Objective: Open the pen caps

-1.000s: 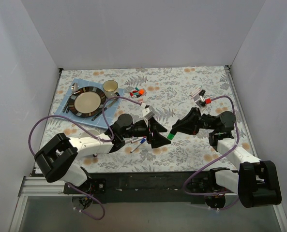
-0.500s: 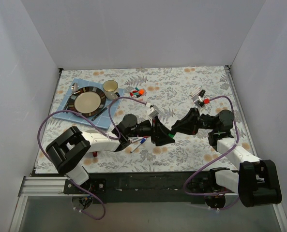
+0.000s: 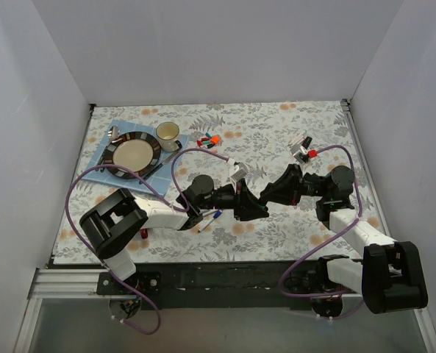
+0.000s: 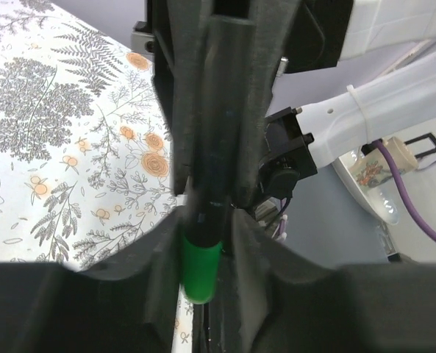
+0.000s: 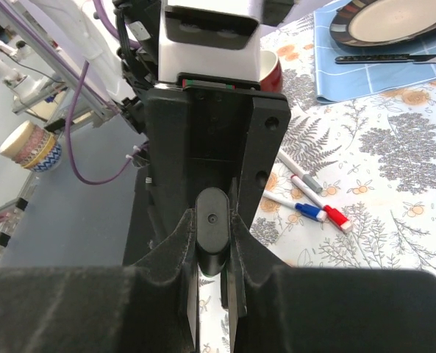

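- Left gripper (image 4: 203, 254): fingers closed narrow around the green cap (image 4: 201, 268) of a black marker (image 4: 227, 147). Clamped on the cap end, not the body.
- Right gripper (image 5: 214, 246): fingers pinched on the other end of the same marker. In the right wrist view its round black butt sits between the pads (image 5: 241, 250).
- The two grippers face each other nose to nose, nearly touching, at mid-table, with the marker bridging them above the floral tablecloth (image 3: 276, 125).
- The green cap is seated on the marker body, with no gap visible at the joint in the left wrist view.
- On the cloth just below the left gripper lie thin white pens (image 3: 210, 217). One has a blue cap (image 5: 309, 212), one a red cap (image 5: 337, 219), and both caps are on. A third pen with a grey tip (image 5: 300, 170) lies beside them.
- A loose cluster of caps (image 3: 209, 140), red, orange and dark, sits further back, right of the cup (image 3: 167, 132).
- A second small cluster with a red piece (image 3: 313, 153) lies behind the right arm; too small to sort.
- Back left, well clear of both grippers, is a blue placemat (image 3: 100, 168) with a dark-rimmed plate (image 3: 113, 147) and a knife (image 3: 151, 171).
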